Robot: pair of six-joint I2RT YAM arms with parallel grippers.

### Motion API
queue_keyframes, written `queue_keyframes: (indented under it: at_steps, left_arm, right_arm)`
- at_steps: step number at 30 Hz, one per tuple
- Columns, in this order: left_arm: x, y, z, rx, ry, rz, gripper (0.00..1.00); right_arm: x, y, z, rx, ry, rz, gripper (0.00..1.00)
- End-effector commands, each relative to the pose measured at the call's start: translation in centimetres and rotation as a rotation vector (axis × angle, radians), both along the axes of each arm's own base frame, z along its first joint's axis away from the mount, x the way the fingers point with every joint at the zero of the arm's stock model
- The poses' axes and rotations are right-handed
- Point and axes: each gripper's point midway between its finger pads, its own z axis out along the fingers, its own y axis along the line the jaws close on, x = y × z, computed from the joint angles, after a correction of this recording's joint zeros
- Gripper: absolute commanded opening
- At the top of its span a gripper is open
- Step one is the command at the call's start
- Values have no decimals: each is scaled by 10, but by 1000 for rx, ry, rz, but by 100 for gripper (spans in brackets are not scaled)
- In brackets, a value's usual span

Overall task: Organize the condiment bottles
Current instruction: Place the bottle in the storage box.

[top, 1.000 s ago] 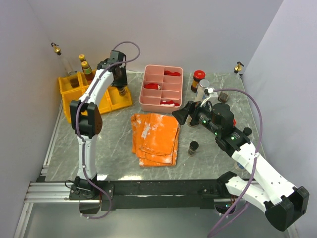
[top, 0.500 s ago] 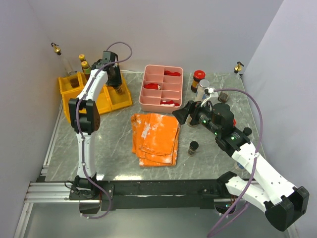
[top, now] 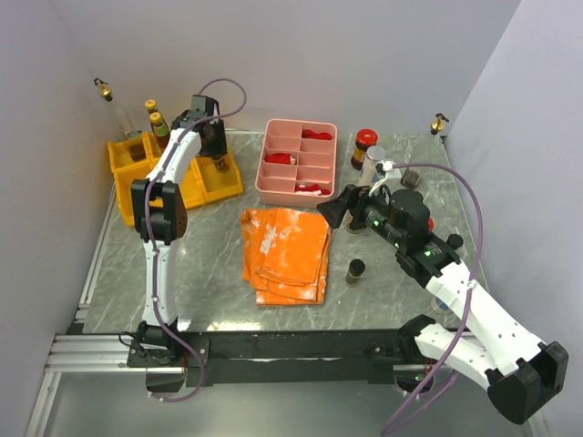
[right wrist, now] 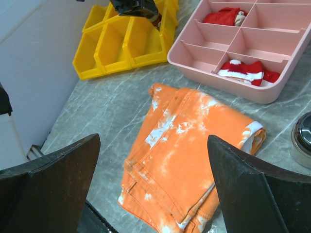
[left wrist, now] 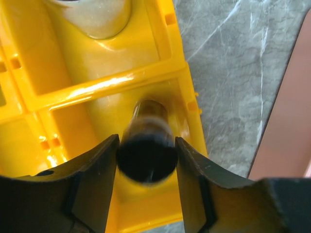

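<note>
My left gripper point(top: 219, 160) is opening around a dark condiment bottle with a black cap point(left wrist: 146, 156), upright in the front right compartment of the yellow bins point(left wrist: 192, 126). Two yellow-capped bottles point(top: 158, 125) stand at the back of the bins point(top: 206, 187). A pale jar point(left wrist: 97, 17) fills the neighbouring compartment. A red-capped jar point(top: 364, 146), a clear silver-capped jar point(top: 373, 164) and a dark jar point(top: 410, 177) stand at the back right. A small dark bottle point(top: 355, 270) stands alone near the front. My right gripper point(top: 333, 211) is open and empty above the cloth.
An orange folded cloth point(top: 286, 252) lies mid-table, also below my right gripper point(right wrist: 194, 141). A pink divided tray point(top: 300, 162) with red pieces stands behind it. The small dark bottle point(right wrist: 303, 138) is at the right edge of the right wrist view. Walls close in on three sides.
My left gripper has shifted slightly back and to the left over the yellow bins with the bottle in it. The right arm has not moved.
</note>
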Motion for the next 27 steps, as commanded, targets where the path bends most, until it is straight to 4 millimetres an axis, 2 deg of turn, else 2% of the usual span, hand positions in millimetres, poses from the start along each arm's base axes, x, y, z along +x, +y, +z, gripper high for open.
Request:
queue_keyframes:
  at_steps: [1,8,13,17,19,20,22,23,25,26,27]
  left_arm:
    - [18,-3,14,9,-75,-21,56]
    - [23,-3,20,6,-102,-22,60]
    - [22,-2,49,1,-161,-8,62]
    - [10,-2,84,-16,-213,0,66]
    - [4,0,94,-17,-221,15,71]
    - [-2,5,107,-6,-237,38,74]
    - [-10,10,121,2,-236,66,84]
    - [-14,12,143,-8,-271,78,92]
    - [-23,8,162,-31,-291,71,98]
    - [-34,6,182,-53,-321,68,97]
    - [-41,-1,190,-80,-332,41,96]
  right_arm:
    - [2,0,18,9,-52,-5,99]
    - [3,-2,18,5,-55,-12,99]
    - [4,-2,16,2,-49,-12,99]
    - [4,-1,16,-1,-48,-8,99]
    - [5,-1,15,-4,-45,-11,99]
    - [5,-2,15,-6,-46,-14,99]
    - [6,-3,17,-15,-47,-21,99]
    - [7,-4,17,-25,-49,-27,99]
    - [11,-10,19,-39,-48,-62,100]
    - [13,-11,19,-42,-48,-73,100]
    - [13,-12,19,-46,-47,-81,100]
